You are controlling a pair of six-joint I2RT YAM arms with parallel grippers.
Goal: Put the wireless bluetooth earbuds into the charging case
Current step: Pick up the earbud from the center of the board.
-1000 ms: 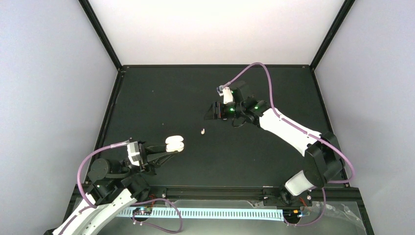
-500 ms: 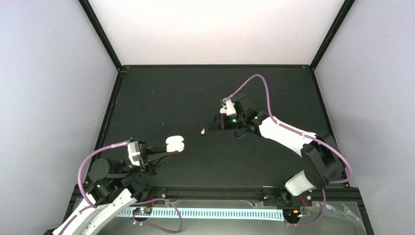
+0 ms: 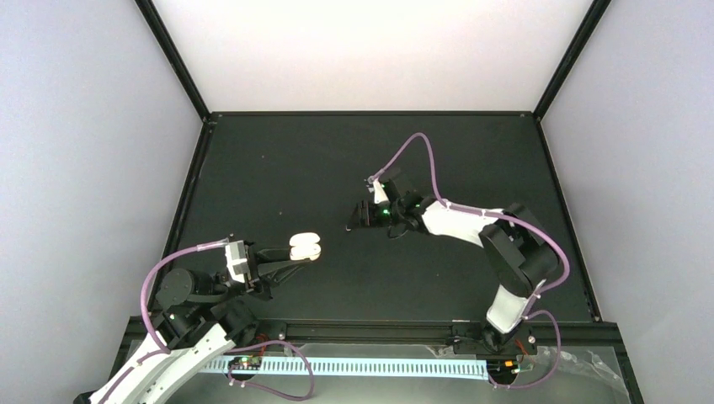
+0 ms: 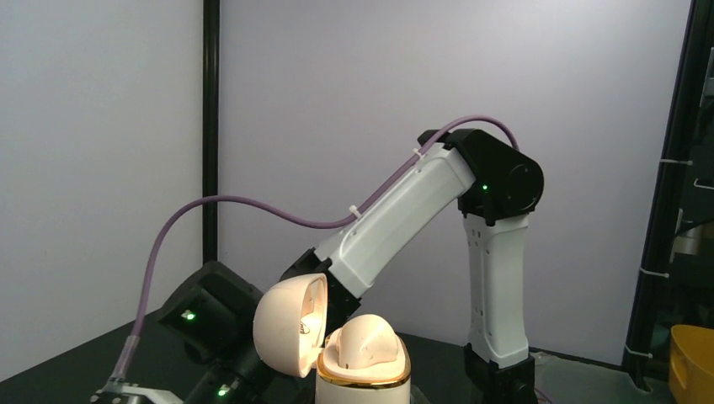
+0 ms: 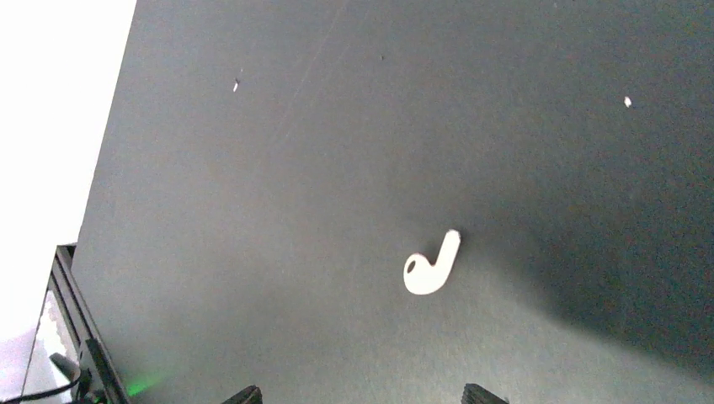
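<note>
Since the earlier frame, the right tool (image 3: 357,217) has been swung leftward and lowered over the white earbud (image 5: 432,268). The bud lies flat on the dark surface (image 3: 278,168) at centre frame, just ahead of the parted fingers, placed for pinching. At lower left the charging case (image 3: 304,247) is held clamped, lid open, by the left tool (image 3: 286,257), presumably to receive it. Bare surface is seen around the bud, with the edges well away.

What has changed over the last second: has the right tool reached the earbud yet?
The right arm brought its tool nearer and to the left, from beyond the earbud to just above it. Its fingers are open and the earbud lies untouched on the table. Nothing was taken hold of or let go. The left tool stays shut on the open charging case, almost where it was.
</note>
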